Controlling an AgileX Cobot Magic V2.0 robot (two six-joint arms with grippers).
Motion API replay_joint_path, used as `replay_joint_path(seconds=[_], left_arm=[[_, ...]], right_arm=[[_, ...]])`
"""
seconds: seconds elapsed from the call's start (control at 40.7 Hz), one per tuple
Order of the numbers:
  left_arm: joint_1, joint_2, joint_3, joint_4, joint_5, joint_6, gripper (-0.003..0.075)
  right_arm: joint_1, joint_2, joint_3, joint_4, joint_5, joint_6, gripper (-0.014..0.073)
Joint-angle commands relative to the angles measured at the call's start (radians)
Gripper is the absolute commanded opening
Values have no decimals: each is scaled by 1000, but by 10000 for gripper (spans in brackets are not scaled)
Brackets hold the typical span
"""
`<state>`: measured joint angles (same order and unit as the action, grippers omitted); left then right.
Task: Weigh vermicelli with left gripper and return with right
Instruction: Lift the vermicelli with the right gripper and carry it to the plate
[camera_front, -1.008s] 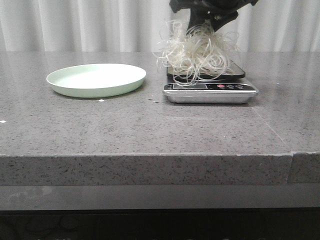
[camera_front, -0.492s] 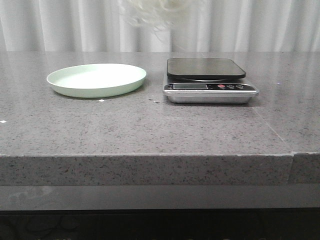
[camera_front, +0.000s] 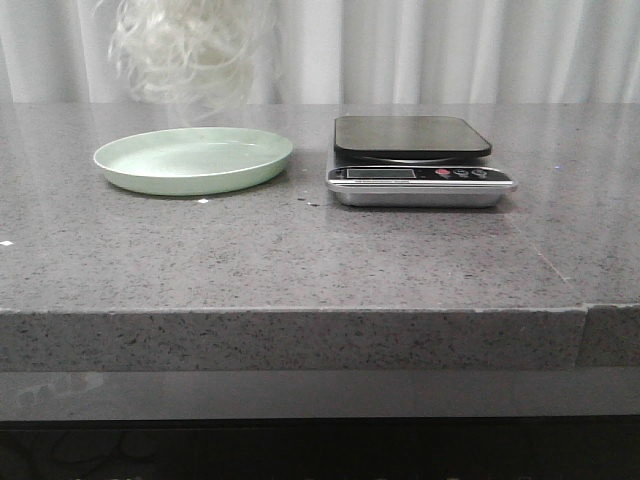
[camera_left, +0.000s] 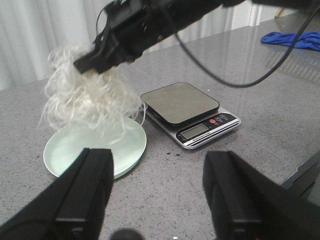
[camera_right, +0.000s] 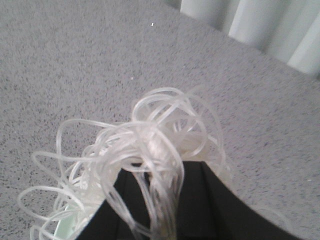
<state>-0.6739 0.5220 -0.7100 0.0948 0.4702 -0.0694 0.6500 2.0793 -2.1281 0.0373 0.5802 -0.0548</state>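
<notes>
The vermicelli (camera_front: 185, 50) is a fluffy bundle of whitish looped strands hanging in the air above the pale green plate (camera_front: 193, 160). It also shows in the left wrist view (camera_left: 87, 102) and the right wrist view (camera_right: 150, 145). My right gripper (camera_left: 95, 62) is shut on the vermicelli's top and holds it over the plate (camera_left: 95, 147); in its own view the gripper (camera_right: 162, 200) clamps the strands. My left gripper (camera_left: 160, 192) is open and empty, out of the front view. The scale (camera_front: 415, 160) has nothing on its black platform.
A blue cloth (camera_left: 295, 40) lies on the far part of the table. A black cable (camera_left: 235, 82) hangs from my right arm above the scale. White curtains run behind the table. The table's front edge (camera_front: 300, 312) is near the camera.
The right gripper lifted the vermicelli off the scale and carried it left, from above the scale to above the plate. The scale platform is now bare.
</notes>
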Motion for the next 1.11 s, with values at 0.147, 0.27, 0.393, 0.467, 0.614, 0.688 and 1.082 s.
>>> replay_joint_path(seconds=[0.147, 0.27, 0.393, 0.467, 0.614, 0.688, 1.082], left_arm=[[-6, 3, -26, 1, -77, -11, 458], [-6, 3, -26, 1, -79, -11, 458], [-6, 3, -26, 1, -79, -11, 458], [-6, 3, -26, 1, -79, -11, 458], [-6, 3, -26, 1, -79, -11, 458], [-6, 3, -26, 1, -79, -11, 458], [-6, 3, -26, 1, -79, -11, 458]], right_arm=[[-3, 27, -68, -3, -86, -9, 163], [-6, 42, -68, -3, -44, -9, 272], [-8, 41, -68, -3, -18, -9, 418], [-8, 29, -70, -3, 0, -6, 459], [-8, -28, -85, -3, 115, -4, 465], [-8, -67, -85, -3, 183, -3, 463], [-8, -431, 249, -3, 113, 55, 463]])
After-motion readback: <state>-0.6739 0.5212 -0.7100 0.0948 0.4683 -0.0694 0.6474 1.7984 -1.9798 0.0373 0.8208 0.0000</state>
